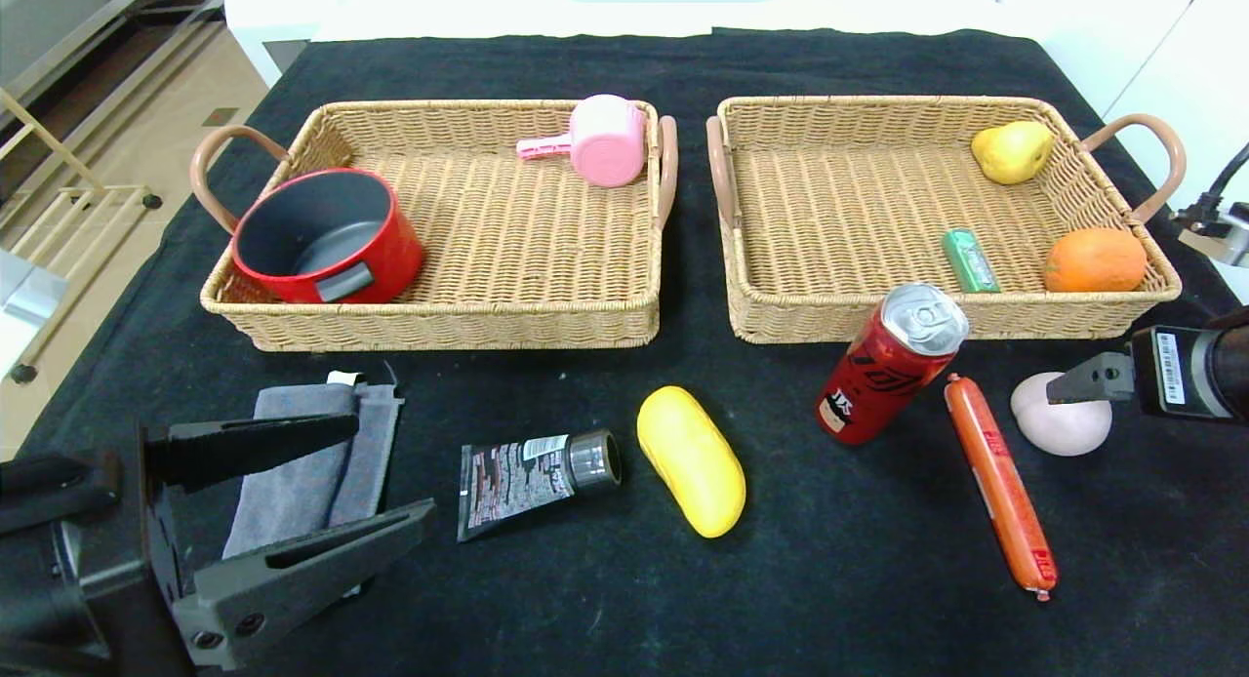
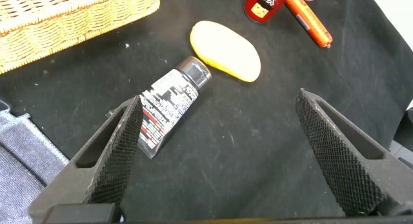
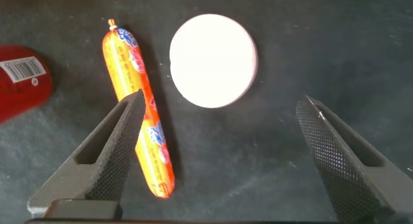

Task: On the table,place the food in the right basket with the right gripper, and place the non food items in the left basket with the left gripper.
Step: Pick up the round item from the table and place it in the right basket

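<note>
Right gripper [image 3: 213, 153] hangs wide open, empty, above the pale round lump [image 1: 1062, 425] at table's [image 1: 624, 599] 4 o'clock, likely lining up a grasp; left gripper [image 1: 385, 477] spread empty at 8 o'clock over grey towel [image 1: 302, 467].

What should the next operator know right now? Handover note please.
Left gripper: open, empty, over the towel.
Right gripper: open, empty, above the pink lump.
On the table, unsorted: towel, tube, yellow piece, can, sausage, lump.
Left basket holds a red pot and pink scoop; right basket holds a pear, orange, green pack.
Left: all six items.
</note>
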### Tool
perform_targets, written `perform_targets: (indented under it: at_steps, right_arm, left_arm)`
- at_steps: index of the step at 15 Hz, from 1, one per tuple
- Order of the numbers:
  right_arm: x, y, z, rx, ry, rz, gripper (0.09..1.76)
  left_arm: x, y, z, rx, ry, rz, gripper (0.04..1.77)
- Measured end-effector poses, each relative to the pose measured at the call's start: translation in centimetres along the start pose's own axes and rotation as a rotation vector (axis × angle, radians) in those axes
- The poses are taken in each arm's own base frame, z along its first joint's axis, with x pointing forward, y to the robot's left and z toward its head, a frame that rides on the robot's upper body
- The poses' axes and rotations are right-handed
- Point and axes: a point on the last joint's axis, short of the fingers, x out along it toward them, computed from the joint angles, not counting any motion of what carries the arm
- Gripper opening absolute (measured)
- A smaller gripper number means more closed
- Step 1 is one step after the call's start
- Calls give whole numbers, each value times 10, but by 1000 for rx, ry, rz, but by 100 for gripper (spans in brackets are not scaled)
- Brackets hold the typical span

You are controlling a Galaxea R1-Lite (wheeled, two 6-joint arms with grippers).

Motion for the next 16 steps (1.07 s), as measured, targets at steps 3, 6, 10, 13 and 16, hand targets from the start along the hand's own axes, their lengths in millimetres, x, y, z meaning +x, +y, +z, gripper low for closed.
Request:
perform_targets:
  at_steps: [3, 6, 10, 13, 16]
  right_arm:
    - [7, 1, 5, 3, 9, 7, 171]
    - [15, 1, 8, 9, 18, -5, 171]
    - [25, 1, 10, 27, 16, 15, 171]
    - [34, 1, 7, 27, 28, 14, 171]
    - [40, 1, 4, 25, 46, 8, 171]
  left_arm:
    - [0, 0, 0, 0, 1, 0, 172]
    - [0, 0, -1, 0, 3, 0, 172]
    - [0, 0, -2, 3, 10, 0, 172]
    - [1, 0, -3, 4, 11, 0, 172]
    - [1, 0, -3, 5, 11, 0, 172]
